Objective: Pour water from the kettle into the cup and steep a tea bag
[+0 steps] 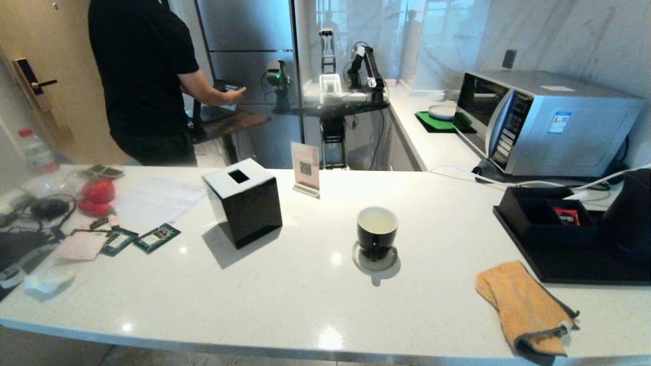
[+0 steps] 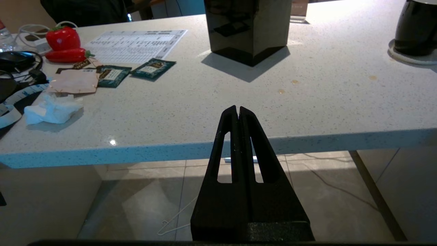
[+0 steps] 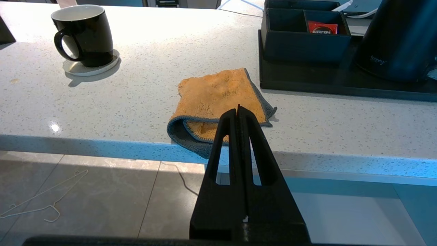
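Pressing together, both grippers' jaws hold nothing: left gripper (image 2: 238,108), right gripper (image 3: 238,108).

A black cube tissue box (image 1: 244,201) is set left of centre on the white counter (image 1: 285,284), with green sachets (image 1: 156,238) further left. An orange cloth (image 1: 524,305) is laid at the near right edge, and a microwave (image 1: 544,122) is placed far right.
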`<state>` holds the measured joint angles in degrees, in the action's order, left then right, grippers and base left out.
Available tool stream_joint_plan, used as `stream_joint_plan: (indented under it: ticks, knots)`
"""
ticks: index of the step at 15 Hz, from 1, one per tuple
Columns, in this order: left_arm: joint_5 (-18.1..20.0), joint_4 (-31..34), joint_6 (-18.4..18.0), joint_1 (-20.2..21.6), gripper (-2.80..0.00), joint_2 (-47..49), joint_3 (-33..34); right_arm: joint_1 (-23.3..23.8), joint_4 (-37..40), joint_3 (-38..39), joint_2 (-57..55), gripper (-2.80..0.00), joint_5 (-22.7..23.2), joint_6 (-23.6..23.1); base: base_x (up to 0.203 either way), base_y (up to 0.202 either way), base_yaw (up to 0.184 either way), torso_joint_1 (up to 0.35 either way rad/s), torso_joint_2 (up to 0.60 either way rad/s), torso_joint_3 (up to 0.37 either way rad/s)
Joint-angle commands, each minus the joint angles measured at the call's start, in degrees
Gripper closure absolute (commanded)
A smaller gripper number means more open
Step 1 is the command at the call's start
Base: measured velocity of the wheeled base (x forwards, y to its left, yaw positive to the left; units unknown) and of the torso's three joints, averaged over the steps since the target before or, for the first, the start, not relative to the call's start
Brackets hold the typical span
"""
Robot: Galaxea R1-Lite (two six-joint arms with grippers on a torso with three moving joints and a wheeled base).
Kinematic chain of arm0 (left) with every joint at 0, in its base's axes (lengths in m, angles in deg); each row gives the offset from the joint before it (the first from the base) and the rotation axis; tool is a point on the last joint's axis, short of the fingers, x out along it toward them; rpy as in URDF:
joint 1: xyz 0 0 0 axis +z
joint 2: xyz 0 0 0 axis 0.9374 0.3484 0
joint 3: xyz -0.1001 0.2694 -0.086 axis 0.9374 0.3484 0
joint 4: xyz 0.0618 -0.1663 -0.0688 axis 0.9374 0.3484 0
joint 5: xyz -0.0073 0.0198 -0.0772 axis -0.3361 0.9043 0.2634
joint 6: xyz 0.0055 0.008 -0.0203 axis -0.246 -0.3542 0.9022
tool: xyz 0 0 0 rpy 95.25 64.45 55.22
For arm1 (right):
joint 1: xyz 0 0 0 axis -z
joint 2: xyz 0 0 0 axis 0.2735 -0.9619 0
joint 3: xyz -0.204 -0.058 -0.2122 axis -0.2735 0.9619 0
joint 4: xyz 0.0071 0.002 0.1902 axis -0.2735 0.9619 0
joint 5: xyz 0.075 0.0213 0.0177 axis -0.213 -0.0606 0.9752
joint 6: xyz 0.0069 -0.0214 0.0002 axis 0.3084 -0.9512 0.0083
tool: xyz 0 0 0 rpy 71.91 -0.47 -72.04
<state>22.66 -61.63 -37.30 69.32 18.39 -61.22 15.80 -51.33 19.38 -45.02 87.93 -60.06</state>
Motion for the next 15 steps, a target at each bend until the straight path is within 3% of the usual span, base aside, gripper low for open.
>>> stream_joint_plan:
  ticks: [1,15]
  knots:
    - [0.0,0.1,0.2,0.1,0.00,-1.7,0.0,0.0,0.0,0.0,-0.1,0.00,0.0,0.0,0.000,0.000,0.000,0.000,0.00,0.000]
    - [-0.1,0.1,0.8,0.1,0.00,-1.7,0.0,0.0,0.1,0.0,-0.1,0.00,0.0,0.1,0.000,0.000,0.000,0.000,0.00,0.000]
